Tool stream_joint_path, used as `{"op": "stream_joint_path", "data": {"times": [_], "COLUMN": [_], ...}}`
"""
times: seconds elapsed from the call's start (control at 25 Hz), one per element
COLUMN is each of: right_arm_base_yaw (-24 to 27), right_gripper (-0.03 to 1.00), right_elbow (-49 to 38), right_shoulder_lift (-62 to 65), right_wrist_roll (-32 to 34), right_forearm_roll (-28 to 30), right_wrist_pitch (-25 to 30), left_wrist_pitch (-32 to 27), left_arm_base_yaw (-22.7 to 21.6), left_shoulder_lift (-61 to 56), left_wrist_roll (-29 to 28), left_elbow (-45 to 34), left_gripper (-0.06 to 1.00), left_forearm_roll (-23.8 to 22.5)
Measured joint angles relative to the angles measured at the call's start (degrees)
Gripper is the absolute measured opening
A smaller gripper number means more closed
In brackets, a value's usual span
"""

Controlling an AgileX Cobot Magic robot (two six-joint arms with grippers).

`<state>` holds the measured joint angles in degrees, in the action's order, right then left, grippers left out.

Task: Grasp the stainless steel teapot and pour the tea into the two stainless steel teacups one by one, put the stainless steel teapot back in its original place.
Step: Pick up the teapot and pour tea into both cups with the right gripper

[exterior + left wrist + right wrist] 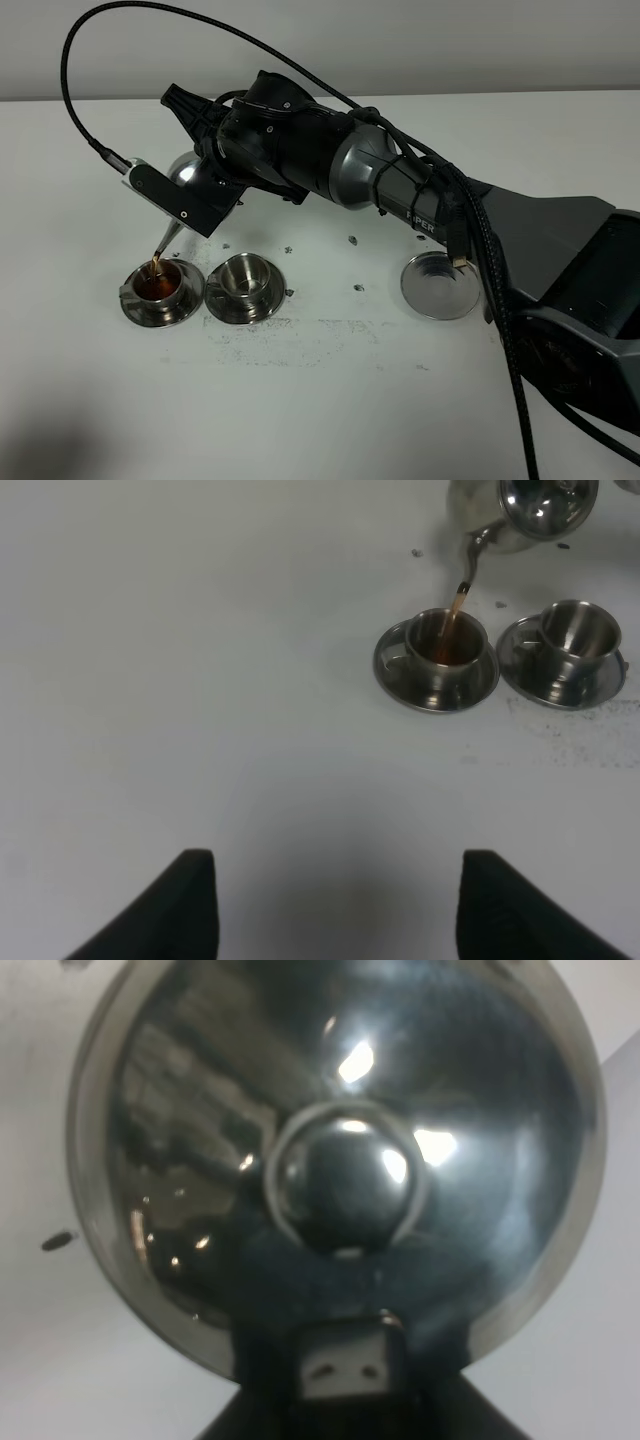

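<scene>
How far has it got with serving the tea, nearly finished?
Not yet halfway. Done: the teapot is picked up off its dish, which sits bare. In hand: it is tipped, tea streaming into the first cup, already partly full. Left: the second cup looks empty and needs filling, then the teapot goes back on the dish.

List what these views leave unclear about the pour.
Exterior high: the grip on the teapot is hidden behind the right arm.
Left wrist: the teapot is cut off by the frame edge.
Right wrist: the blurred lid fills the frame, hiding both cups.
All views: tea left inside the teapot.
</scene>
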<state>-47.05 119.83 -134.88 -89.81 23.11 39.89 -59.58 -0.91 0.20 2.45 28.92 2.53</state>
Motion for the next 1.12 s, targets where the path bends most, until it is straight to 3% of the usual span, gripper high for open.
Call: {"op": "stream_joint_path", "data": {"times": [1.12], "right_arm_base_yaw": [0.00], "right_gripper": [0.21], "right_elbow": [0.00], "right_shoulder_lift": [0.00], "right_wrist_roll": [-1.46], "right_forearm_roll": [3.13], "right_wrist_pitch": [-0.45], "left_wrist_pitch": [0.00], "left_arm_base_yaw": [0.00], "left_shoulder_lift": [0.00], "left_wrist_roll": [0.00], "left_elbow": [0.00], "left_gripper": [0.51], "left_forearm_roll": [0.00]}}
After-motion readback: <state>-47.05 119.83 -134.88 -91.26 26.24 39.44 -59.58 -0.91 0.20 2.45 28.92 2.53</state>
